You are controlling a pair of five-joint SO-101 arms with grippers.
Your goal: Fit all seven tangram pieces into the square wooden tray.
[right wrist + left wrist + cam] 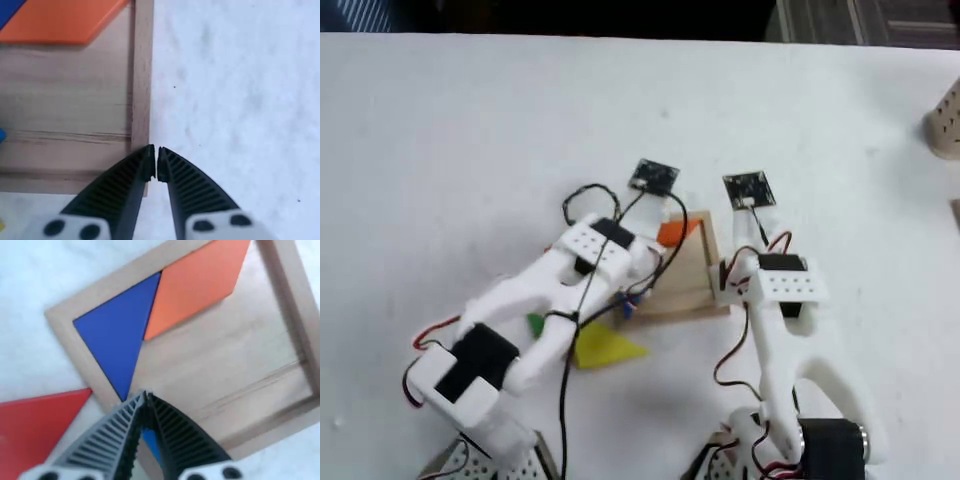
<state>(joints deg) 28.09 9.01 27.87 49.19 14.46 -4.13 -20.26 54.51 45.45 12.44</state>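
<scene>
The square wooden tray [712, 252] lies between my two arms. A large blue triangle [117, 332] sits in one corner of the tray [67, 332], with an orange parallelogram [195, 285] flat against it. My left gripper [147, 399] hangs over the tray's edge near the blue triangle's tip, shut on a small blue piece [150, 440] that shows between its fingers. A red triangle [40, 425] rests on the table outside the tray. My right gripper [155, 162] is shut and empty at the corner of the tray rim [142, 75].
A yellow triangle [605, 348] and a green piece [535, 323] lie on the white table in front of the tray, partly under the left arm. A perforated wooden object [945, 125] stands at the right edge. Much of the tray floor [65, 95] is bare.
</scene>
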